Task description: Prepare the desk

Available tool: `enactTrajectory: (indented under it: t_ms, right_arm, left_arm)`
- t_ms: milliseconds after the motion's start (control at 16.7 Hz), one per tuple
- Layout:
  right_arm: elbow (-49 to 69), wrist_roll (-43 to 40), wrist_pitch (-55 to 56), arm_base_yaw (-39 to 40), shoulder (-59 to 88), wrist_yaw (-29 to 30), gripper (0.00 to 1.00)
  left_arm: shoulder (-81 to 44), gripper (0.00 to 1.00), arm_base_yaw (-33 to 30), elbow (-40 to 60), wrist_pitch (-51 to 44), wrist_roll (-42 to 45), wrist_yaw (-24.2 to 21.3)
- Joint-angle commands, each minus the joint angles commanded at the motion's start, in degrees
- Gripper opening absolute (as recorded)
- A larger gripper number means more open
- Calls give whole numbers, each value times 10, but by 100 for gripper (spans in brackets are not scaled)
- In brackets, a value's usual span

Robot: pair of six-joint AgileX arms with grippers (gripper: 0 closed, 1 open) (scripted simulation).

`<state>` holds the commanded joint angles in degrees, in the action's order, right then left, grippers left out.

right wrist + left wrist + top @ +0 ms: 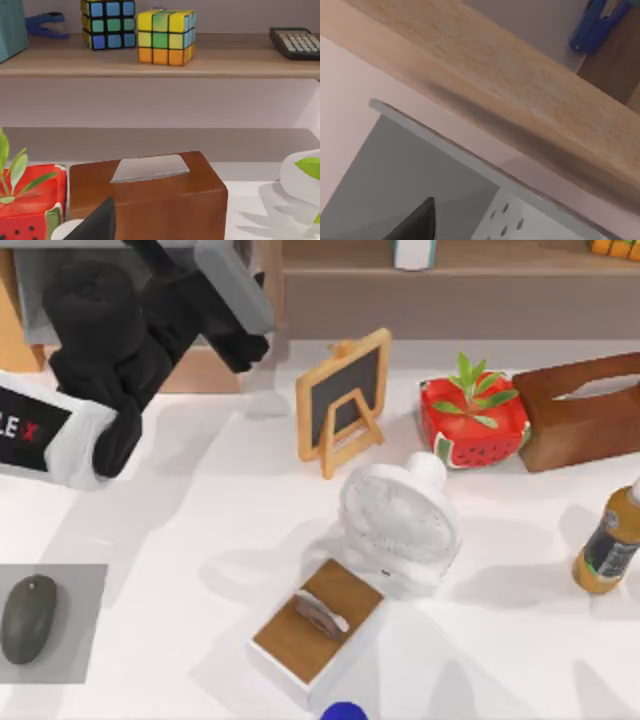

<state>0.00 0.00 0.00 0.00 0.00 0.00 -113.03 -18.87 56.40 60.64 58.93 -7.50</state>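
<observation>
From above, the large white matte desk [200,530] spreads across nearly the whole scene, with the brown wooden shelf unit [450,280] along its far edge. The left arm, black with a white sleeve, reaches over the desk's far left corner, its left gripper [235,300] up against the grey-and-light-wood drawer box [30,300]; I cannot tell how its fingers stand. Near the left edge a dark grey computer mouse [28,618] lies on a grey square mouse pad [80,590]. Toward the middle stands a small wood-framed chalkboard easel [343,400], and just in front of it a white round desk fan [400,523]. Close by the fan sits a white-sided box with a wooden top [315,630] carrying a small metal piece. To the right are a red watermelon-patterned planter with green leaves [472,420], touching or just beside a brown wooden tissue box [580,410], and near the right edge a yellow bottle with a dark label [608,550].

The left wrist camera looks at a light wooden board [520,85] running above a grey panel [420,185], with a blue clip-like object [595,25] beyond.

The right wrist camera faces the tissue box [145,195] and planter [30,200], with the shelf [160,65] behind holding two colourful puzzle cubes [165,37], a blue stapler [47,25] and a dark calculator [297,42]. One dark fingertip of the right gripper [100,222] shows; whether the fingers are spread or closed I cannot tell.
</observation>
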Motion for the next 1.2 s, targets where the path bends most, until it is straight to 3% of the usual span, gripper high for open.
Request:
enactTrajectory:
  t_ms: [360,780,1020,1200]
  right_arm:
    - [0,0,0,0,0,0,100]
    - [0,0,0,0,0,0,100]
    - [0,0,0,0,0,0,100]
    - [0,0,0,0,0,0,100]
  left_arm:
    - [-35,100,-173,142,-90,-229,188]
    - [-160,100,-249,368,-212,-476,404]
    - [-218,100,-260,457,-258,-562,481]
    - [-233,100,-261,477,-269,-582,499]
